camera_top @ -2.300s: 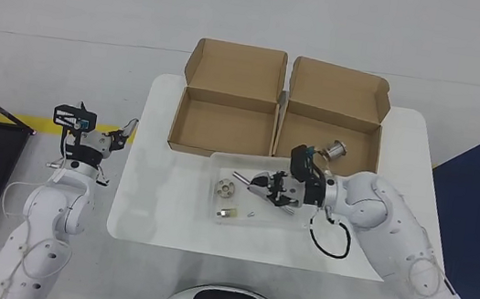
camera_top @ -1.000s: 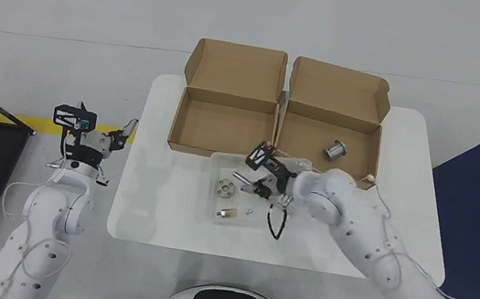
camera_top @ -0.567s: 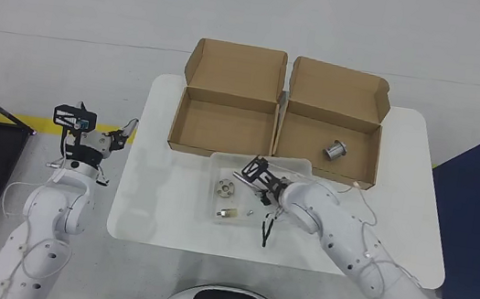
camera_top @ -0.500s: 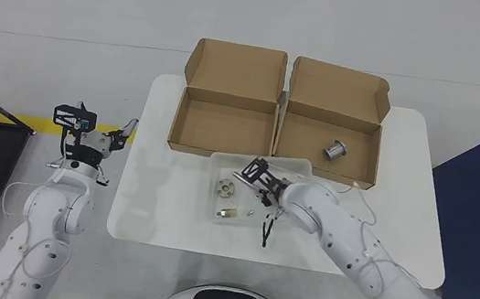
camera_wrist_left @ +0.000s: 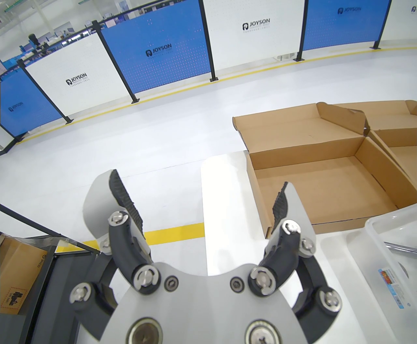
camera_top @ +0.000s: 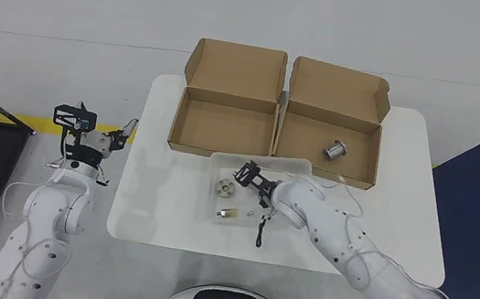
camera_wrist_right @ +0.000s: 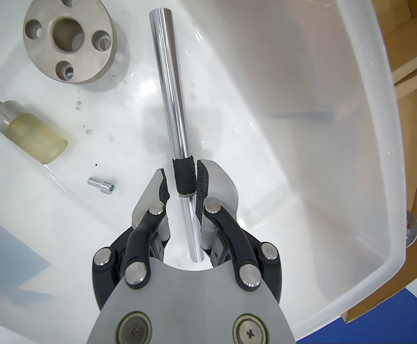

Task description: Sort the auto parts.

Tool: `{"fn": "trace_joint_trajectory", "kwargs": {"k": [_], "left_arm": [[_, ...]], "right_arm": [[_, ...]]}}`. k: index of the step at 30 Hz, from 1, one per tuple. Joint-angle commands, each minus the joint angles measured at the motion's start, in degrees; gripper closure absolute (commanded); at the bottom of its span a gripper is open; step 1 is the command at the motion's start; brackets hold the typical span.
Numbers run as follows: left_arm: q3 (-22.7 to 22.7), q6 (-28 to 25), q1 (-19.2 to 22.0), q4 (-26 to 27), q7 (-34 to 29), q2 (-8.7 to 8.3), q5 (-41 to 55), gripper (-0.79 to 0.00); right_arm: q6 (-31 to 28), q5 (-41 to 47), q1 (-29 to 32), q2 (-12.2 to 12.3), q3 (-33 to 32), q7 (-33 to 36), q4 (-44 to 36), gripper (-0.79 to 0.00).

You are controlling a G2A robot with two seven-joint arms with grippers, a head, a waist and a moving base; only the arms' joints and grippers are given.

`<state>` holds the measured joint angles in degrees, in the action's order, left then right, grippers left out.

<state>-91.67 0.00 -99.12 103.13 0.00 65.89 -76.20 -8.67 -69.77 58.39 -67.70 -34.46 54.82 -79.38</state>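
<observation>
Auto parts wait in a clear tray (camera_top: 302, 165) at the centre of the top view, just below two open cardboard boxes (camera_top: 223, 129) on the tabletop (camera_top: 159, 203); the right-hand box (camera_top: 354, 161) already holds one metal part (camera_top: 336, 150). In the tray lie a steel rod (camera_wrist_right: 169, 81), a flanged disc (camera_wrist_right: 70, 42), a yellow-sleeved cylinder (camera_wrist_right: 32, 133) and a small bolt (camera_wrist_right: 101, 185).

The right pincer (camera_wrist_right: 180, 189) sits low in the tray with its fingers straddling the rod near its middle. They are narrowly parted, one pad seemingly touching and the other just short, so not yet clenched. The step in hand looks like picking up the rod. Even gripped near its middle, the polished rod may swing or slip. Closing firmly and squarely across it, then lifting straight up clear of the tray wall, would serve best.

The left pincer (camera_wrist_left: 199, 195) hangs released and empty beyond the tabletop's edge, at the left of the top view.
</observation>
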Motion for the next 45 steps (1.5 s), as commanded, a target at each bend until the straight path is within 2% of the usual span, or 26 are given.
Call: {"fn": "trace_joint_trajectory", "kwargs": {"k": [1, 13, 16, 23, 28, 38, 45], "left_arm": [[0.0, 0.0, 0.0, 0.0, 0.0, 0.0, 0.0, -0.785], [0.0, 0.0, 0.0, 0.0, 0.0, 0.0, 0.0, -0.785], [0.0, 0.0, 0.0, 0.0, 0.0, 0.0, 0.0, -0.785], [0.0, 0.0, 0.0, 0.0, 0.0, 0.0, 0.0, -0.785], [0.0, 0.0, 0.0, 0.0, 0.0, 0.0, 0.0, -0.785], [0.0, 0.0, 0.0, 0.0, 0.0, 0.0, 0.0, -0.785], [0.0, 0.0, 0.0, 0.0, 0.0, 0.0, 0.0, -0.785]], "right_arm": [[-0.66, 0.49, -0.61, -0.45, 0.32, 0.4, 0.77, -0.179], [-2.81, 3.0, -4.87, -3.6, 2.38, 2.53, 7.93, -0.08], [-3.07, 3.6, -5.6, -4.34, 2.85, 3.37, 9.52, 0.0], [-4.54, 4.14, -6.13, -5.21, 3.07, 4.04, 10.53, 0.0], [-4.83, 2.96, -4.51, -4.34, 1.38, 5.29, 6.78, 0.0], [-5.09, -2.32, 3.42, -0.34, -6.09, 5.82, -6.25, 0.0], [-7.09, -2.33, 6.73, 0.98, -9.72, 4.83, -9.62, 0.0]]}}
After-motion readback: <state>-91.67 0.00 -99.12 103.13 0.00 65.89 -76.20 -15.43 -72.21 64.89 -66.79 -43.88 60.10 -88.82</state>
